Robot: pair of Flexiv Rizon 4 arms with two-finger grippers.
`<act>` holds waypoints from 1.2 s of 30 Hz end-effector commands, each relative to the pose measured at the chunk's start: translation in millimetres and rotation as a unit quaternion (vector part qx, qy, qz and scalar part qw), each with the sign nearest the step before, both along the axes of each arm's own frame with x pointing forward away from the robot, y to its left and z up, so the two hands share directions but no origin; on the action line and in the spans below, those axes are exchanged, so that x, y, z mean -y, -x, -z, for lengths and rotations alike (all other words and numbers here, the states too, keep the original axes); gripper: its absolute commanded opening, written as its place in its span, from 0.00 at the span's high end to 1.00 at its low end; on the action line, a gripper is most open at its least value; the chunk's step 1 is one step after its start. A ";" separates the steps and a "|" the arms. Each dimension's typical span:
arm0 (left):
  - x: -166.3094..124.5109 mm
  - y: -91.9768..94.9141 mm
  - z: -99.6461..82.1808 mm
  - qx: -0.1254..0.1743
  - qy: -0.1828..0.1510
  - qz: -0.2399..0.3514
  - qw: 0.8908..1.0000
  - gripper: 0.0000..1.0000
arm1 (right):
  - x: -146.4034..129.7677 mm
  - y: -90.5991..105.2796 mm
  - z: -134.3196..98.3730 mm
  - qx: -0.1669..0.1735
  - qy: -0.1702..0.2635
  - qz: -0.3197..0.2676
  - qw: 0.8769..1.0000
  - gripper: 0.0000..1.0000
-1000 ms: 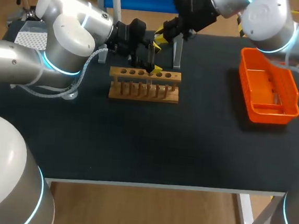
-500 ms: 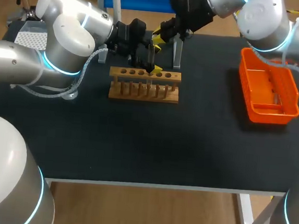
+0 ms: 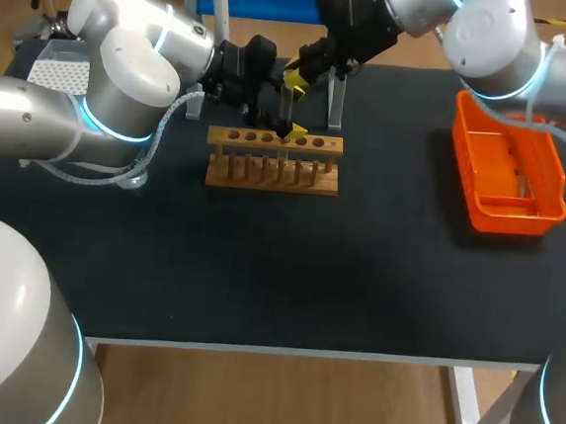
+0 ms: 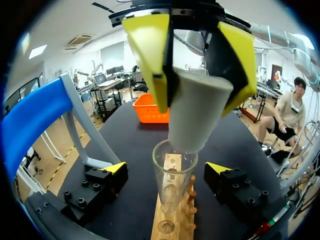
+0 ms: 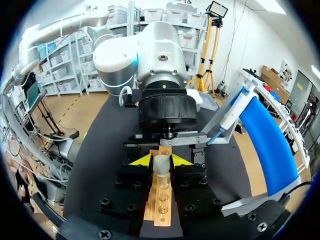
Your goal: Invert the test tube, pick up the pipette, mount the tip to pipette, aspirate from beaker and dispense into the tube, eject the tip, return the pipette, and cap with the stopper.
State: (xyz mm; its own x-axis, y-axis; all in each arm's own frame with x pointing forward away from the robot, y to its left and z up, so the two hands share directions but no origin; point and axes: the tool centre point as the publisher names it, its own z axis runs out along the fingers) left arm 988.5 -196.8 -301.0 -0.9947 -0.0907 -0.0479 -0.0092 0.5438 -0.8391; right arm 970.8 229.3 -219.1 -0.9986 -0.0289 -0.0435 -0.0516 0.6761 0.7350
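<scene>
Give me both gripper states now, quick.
Left gripper: open around the tube, not touching it.
Right gripper: shut on the stopper, over the tube's mouth.

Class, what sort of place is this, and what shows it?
Probably a laboratory bench: a wooden test tube rack, a glass test tube, and a stopper in the right pincer.

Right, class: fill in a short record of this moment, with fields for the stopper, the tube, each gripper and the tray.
stopper: white, held at the test tube's mouth, not seated
test tube: upright in the wooden rack, uncapped
right gripper: shut on the stopper
left gripper: open, fingers either side of the tube, apart from it
orange tray: on the table's right side
</scene>
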 end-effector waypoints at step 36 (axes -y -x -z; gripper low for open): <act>-0.2 -1.4 -0.2 -0.002 -0.001 0.002 1.000 0.00 | -1.1 -2.1 1.9 0.002 0.002 0.001 1.000 1.00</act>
State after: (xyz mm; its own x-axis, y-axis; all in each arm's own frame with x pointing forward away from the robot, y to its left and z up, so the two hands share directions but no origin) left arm 988.5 -196.8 -301.0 -0.9947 -0.0907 -0.0479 -0.0092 0.5438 -0.8391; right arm 973.0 230.9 -221.3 -0.9986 -0.0250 -0.0474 -0.0517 0.6777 0.7335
